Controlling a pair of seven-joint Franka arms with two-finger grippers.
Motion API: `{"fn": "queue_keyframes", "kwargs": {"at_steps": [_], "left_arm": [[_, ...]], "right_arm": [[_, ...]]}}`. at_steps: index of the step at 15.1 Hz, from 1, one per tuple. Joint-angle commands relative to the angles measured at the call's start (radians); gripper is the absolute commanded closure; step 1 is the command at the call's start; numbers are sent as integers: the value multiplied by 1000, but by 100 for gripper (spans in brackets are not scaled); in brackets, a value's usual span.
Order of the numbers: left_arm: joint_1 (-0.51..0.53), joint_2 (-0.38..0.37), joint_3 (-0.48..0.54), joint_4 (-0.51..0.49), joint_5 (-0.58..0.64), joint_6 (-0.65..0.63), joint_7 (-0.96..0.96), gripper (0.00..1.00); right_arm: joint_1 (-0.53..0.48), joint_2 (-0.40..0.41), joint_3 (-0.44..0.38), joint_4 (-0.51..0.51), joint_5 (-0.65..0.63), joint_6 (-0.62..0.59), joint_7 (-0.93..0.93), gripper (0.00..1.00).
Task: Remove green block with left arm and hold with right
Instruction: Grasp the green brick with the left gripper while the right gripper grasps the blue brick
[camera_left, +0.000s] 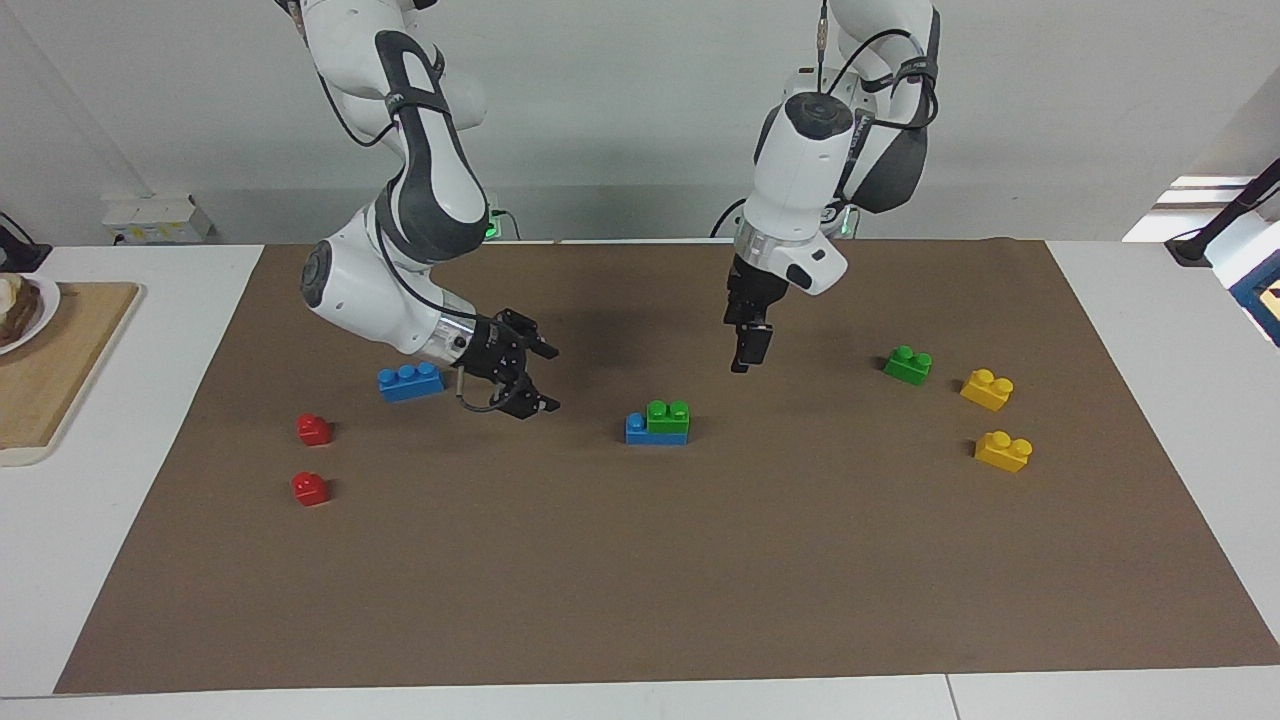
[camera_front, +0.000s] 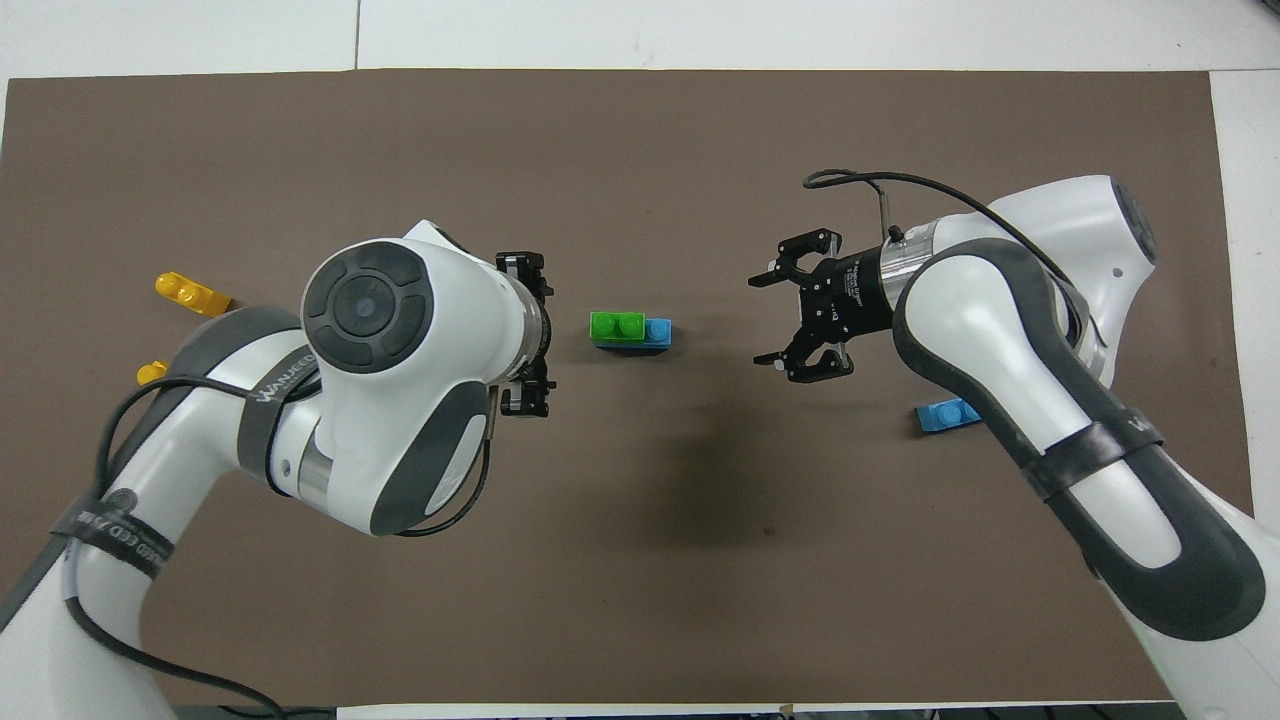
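The green block (camera_left: 668, 415) sits pressed onto one end of the blue brick (camera_left: 655, 431) mid-mat. My left gripper (camera_left: 742, 364) and right gripper (camera_left: 540, 378) flank the brick, both open, empty. It looks light, rigid and slick; I'd pinch its flat sides.

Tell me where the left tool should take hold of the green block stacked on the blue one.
Probably come from above and pinch the green block across its two long side walls, above the seam. It sits studs-up on the blue block, whose one bare stud leaves the right tool room to hold.
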Motion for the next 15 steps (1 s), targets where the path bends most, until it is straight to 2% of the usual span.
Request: {"fn": "queue_keyframes", "kwargs": {"at_steps": [1, 7, 15], "left_arm": [[-39, 85, 17, 78, 3, 9, -74, 0], [-75, 215, 18, 154, 35, 7, -200, 0], [-82, 244, 20, 146, 56, 61, -221, 0]], "right_arm": [[44, 39, 0, -9, 48, 87, 12, 5], [107, 101, 0, -8, 85, 205, 9, 5], [196, 166, 2, -1, 142, 349, 7, 4]]}}
